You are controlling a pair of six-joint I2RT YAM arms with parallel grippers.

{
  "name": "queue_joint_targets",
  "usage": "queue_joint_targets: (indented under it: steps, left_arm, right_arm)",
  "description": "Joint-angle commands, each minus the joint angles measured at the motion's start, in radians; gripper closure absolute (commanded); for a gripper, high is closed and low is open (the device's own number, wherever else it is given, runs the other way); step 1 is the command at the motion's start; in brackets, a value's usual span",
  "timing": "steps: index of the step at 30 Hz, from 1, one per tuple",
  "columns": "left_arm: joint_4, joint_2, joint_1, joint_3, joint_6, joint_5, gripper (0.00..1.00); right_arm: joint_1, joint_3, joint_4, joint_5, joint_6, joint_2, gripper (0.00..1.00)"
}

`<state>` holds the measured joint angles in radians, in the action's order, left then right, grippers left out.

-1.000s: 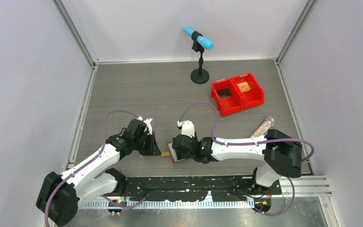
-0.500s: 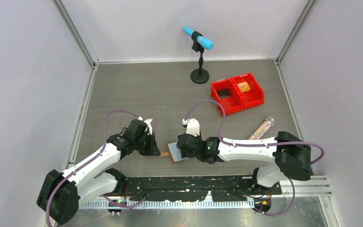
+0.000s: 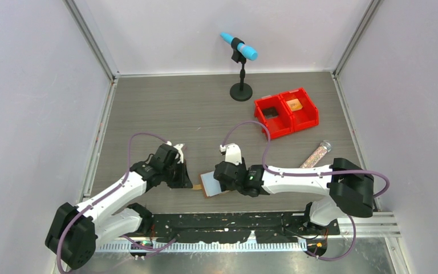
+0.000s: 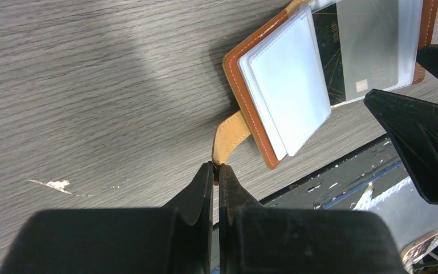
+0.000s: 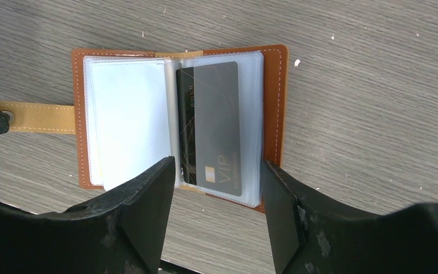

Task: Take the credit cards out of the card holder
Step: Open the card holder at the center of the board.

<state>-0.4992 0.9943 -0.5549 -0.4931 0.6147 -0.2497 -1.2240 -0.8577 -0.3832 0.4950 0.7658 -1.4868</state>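
Observation:
The card holder (image 3: pixel 211 184) lies open on the table near the front edge. It is brown leather with pale sleeves (image 5: pixel 128 120) and a tan tab (image 4: pixel 231 137). A dark card marked VIP (image 5: pixel 211 120) sits in its right-hand clear sleeve; it also shows in the left wrist view (image 4: pixel 370 45). My left gripper (image 4: pixel 217 166) is shut on the end of the tab. My right gripper (image 5: pixel 217 171) is open just above the holder's near edge, its fingers either side of the card sleeve, holding nothing.
Two joined red bins (image 3: pixel 286 112) stand at the back right, one holding a small orange block. A clear tube of beads (image 3: pixel 316 154) lies behind the right arm. A microphone stand (image 3: pixel 240 91) is at the back. The black base rail (image 3: pixel 234 228) runs along the front edge.
My right gripper has shifted a little to the right over the holder, uncovering more of its pale left sleeve. My left gripper stays on the tab.

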Motion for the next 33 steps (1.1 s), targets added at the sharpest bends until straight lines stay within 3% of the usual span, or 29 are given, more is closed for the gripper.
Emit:
queue_joint_targets:
  steps: [1, 13, 21, 29, 33]
  left_arm:
    - [-0.009, 0.006, 0.004, -0.029, -0.019, 0.013, 1.00]
    - [-0.055, -0.023, 0.004, -0.061, -0.005, 0.046, 1.00]
    - [-0.088, -0.064, 0.004, -0.086, 0.009, 0.033, 0.98]
    - [-0.101, -0.067, 0.004, -0.085, 0.010, 0.036, 0.95]
    - [-0.110, -0.071, 0.004, -0.093, 0.011, 0.040, 0.89]
  right_arm:
    - [0.004, -0.023, 0.021, 0.015, -0.024, -0.008, 0.37]
    - [0.013, -0.055, -0.043, 0.001, -0.047, 0.083, 0.48]
    - [0.094, 0.015, 0.139, -0.158, -0.065, 0.096, 0.53]
    - [0.103, -0.060, 0.075, -0.125, -0.082, 0.090, 0.52]
    - [0.103, -0.066, 0.081, -0.148, -0.087, 0.089, 0.50]
